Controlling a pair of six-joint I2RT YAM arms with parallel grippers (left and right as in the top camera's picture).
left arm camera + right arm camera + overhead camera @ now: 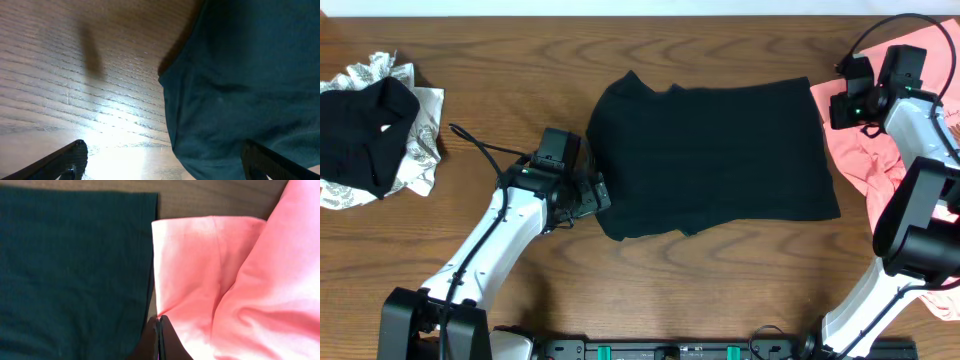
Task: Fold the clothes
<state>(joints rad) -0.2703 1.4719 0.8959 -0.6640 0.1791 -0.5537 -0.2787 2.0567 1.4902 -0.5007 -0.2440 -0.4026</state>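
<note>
Since the flat black knit garment (710, 150) lies spread over the middle of the brown wood-grain desk (720, 300), I judge it to be the piece in hand, and both my arms stand at its edges for that reason. My left end effector (164, 152) hangs low over the garment's left edge, near the lower corner, with its two fingers (75, 155) set wide apart. One is over bare wood and the other over cloth, so the edge runs between them. That straddle suits taking the edge, though nothing is pinched yet.

My right end effector (159, 330) is at the opposite side, by the upper right corner, where the black cloth touches the rumpled salmon-pink garment (240, 280) heaped at the desk's right edge. Its fingers are pressed together, tip to tip, right on the line between the two fabrics. Creases in the pink run to the right of the tips, and I cannot tell whether either fabric is caught between them.

I take it the pink piece is parked aside to wait its turn. So is the heap at the far left, a crumpled black piece (365, 130) on a grey-and-white patterned cloth (420, 165), well apart from the work. The fold itself is not yet begun, for the black garment lies opened out flat. The risk on the right is lifting pink along with black.
</note>
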